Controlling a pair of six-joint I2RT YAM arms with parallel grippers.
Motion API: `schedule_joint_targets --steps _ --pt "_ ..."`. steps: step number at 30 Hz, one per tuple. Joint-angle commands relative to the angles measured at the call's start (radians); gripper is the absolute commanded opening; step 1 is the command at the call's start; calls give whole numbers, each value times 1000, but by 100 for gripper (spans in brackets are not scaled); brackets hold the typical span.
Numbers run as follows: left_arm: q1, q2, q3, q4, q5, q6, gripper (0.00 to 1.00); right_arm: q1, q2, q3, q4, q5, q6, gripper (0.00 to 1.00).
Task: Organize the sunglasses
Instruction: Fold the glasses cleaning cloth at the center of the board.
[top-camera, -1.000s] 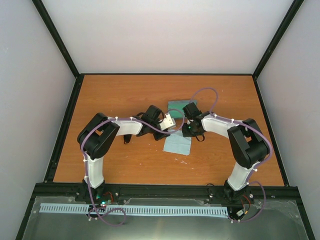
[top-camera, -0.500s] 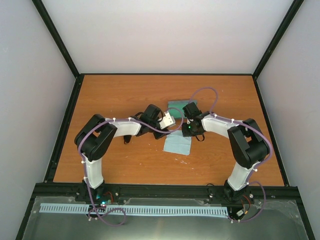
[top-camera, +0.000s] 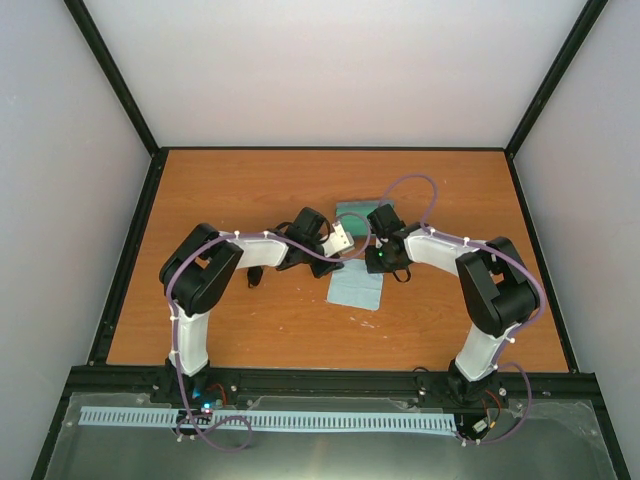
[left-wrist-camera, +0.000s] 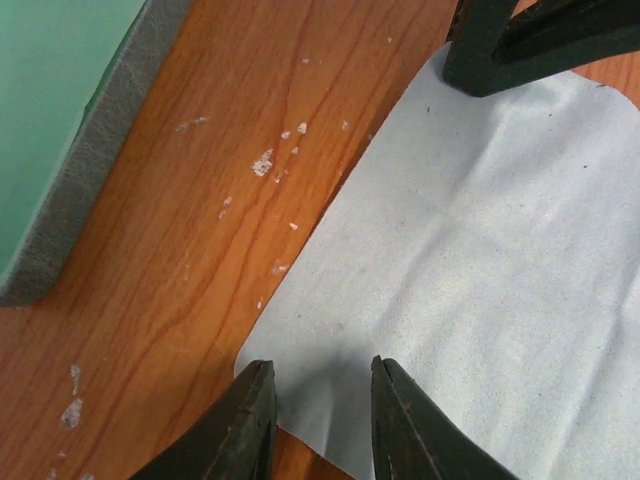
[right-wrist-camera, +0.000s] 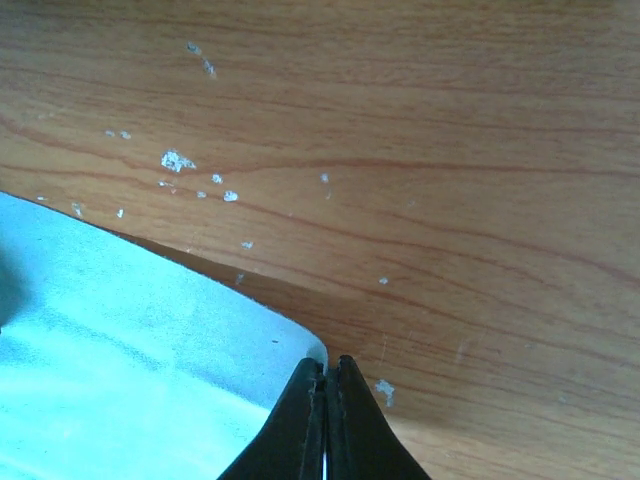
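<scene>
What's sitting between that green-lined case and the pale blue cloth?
Only bare wooden tabletop, flecked with small white marks, separates the case from the cloth; the left wrist view shows it.

Around the left gripper (left-wrist-camera: 320, 368)
The pale blue square cloth (left-wrist-camera: 480, 260) lies just ahead and right on the brown wooden tabletop (left-wrist-camera: 250, 200); the oblong grey-blue case (left-wrist-camera: 60, 120) lies ahead-left, apart.

Case (top-camera: 352, 210) only partly in sight overhead, most of it beyond the left wrist view's upper-left corner.

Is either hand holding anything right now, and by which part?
The right hand pinches the flat pale blue cloth by one corner; the left hand holds nothing.
</scene>
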Motion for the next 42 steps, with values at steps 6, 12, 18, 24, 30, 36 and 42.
schedule_joint_targets --steps 6,12,18,24,30,36,42 --pt "6 32 6 -10 -13 14 22 -9 -23 -7 3 -11 -6 3" --pt "6 43 8 -10 -9 12 11 -9 -34 -10 6 -11 -10 3" --pt "6 -4 0 25 -43 17 7 -10 -54 -35 46 -31 -17 3" --pt "6 -61 3 59 -31 -7 6 -22 -97 -79 124 -114 -16 3" --pt "6 -82 -12 66 -10 -20 6 -28 -148 -99 143 -124 -26 3" --pt "6 -98 -52 85 -3 -24 6 -34 -173 -109 136 -152 -35 3" --pt "6 -131 -97 105 -2 -23 6 -34 -204 -143 135 -190 -36 3"
